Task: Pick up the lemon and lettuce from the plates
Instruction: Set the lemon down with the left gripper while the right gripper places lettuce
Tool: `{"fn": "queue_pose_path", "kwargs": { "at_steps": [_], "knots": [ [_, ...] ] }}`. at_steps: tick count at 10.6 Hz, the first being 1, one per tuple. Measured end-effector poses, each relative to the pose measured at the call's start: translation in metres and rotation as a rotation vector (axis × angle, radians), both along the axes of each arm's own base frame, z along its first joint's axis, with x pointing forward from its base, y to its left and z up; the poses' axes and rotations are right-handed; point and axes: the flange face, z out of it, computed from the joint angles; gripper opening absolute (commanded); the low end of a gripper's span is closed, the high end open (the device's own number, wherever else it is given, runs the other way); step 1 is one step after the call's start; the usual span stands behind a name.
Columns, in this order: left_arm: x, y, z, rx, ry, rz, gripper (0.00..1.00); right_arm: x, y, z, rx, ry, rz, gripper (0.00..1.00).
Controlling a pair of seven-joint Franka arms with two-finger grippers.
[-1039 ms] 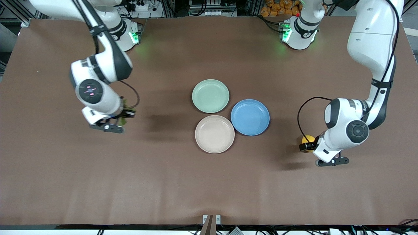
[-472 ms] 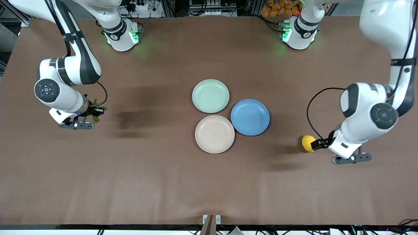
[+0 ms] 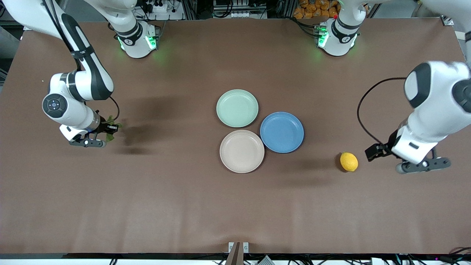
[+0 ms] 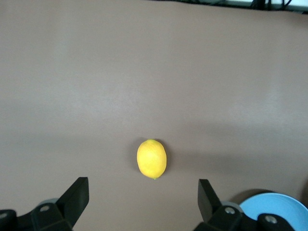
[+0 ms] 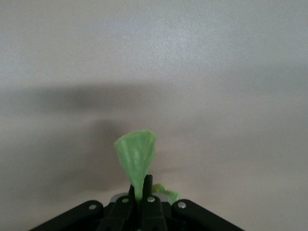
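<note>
The lemon lies nearest the front camera, on the bare brown surface toward the left arm's end – well apart from the plates. The left gripper hangs over the surface just beside it, fingers spread wide and holding nothing; the left wrist view shows the lemon lying clear between them. A little farther from the camera sits the beige plate, touching the blue plate. Toward the right arm's end, the right gripper is over the surface, its fingers pinched narrow on the lettuce – the leaf sticks out past the fingertips. Farthest is the mint green plate, with nothing on it.
</note>
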Motion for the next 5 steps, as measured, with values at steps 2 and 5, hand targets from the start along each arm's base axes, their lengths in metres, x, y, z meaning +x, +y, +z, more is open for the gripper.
{"fn": "queue_pose_path", "kwargs": {
  "at_steps": [2, 5],
  "knots": [
    [-0.013, -0.002, 0.033, 0.004, -0.01, -0.003, 1.0, 0.0, -0.005, -0.005, 0.002, 0.0, -0.009, 1.0],
    [-0.03, -0.003, 0.065, 0.01, -0.009, -0.002, 1.0, 0.008, -0.008, 0.004, -0.001, -0.011, -0.015, 1.0]
  ]
}}
